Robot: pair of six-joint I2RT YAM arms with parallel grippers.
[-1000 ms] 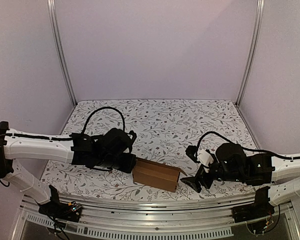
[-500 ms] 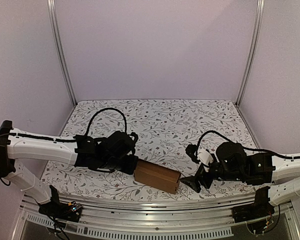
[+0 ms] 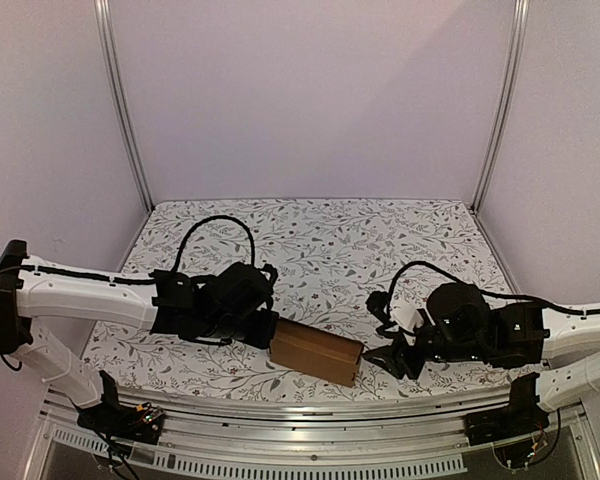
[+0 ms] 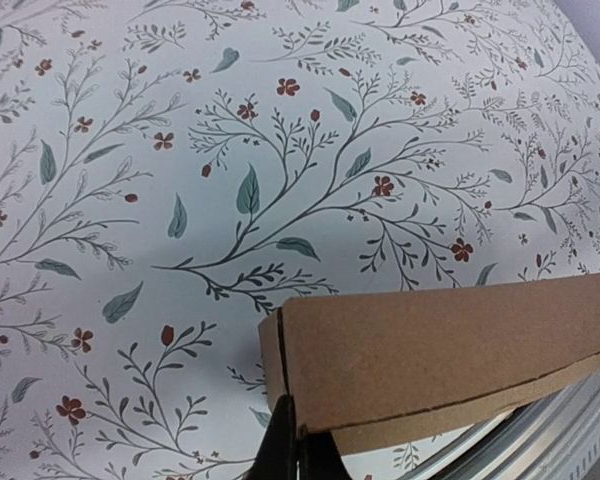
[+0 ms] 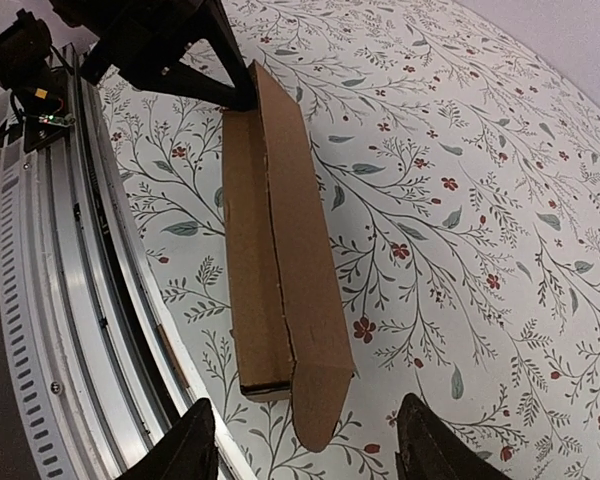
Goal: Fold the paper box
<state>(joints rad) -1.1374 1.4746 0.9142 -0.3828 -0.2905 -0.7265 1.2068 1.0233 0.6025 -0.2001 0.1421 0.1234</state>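
The paper box (image 3: 315,350) is a partly closed brown cardboard oblong lying near the table's front edge. In the right wrist view (image 5: 275,220) it runs away from the camera, and a rounded tab (image 5: 320,410) sticks out loose at its near end. My left gripper (image 3: 267,330) is shut, its tips pressed against the box's left end; the left wrist view shows the fingertips (image 4: 280,445) together at the lower corner of the box (image 4: 450,345). My right gripper (image 3: 382,358) is about half open just off the box's right end, its fingers (image 5: 195,445) either side of the tab.
The metal front rail (image 5: 70,300) runs close along the box's near side. The floral tablecloth (image 3: 330,250) stretches behind the box to the back wall, with frame posts (image 3: 120,100) at the corners.
My left gripper has edged right against the box's left end, nudging the box slightly right. My right gripper has moved a little left toward the box's right end.
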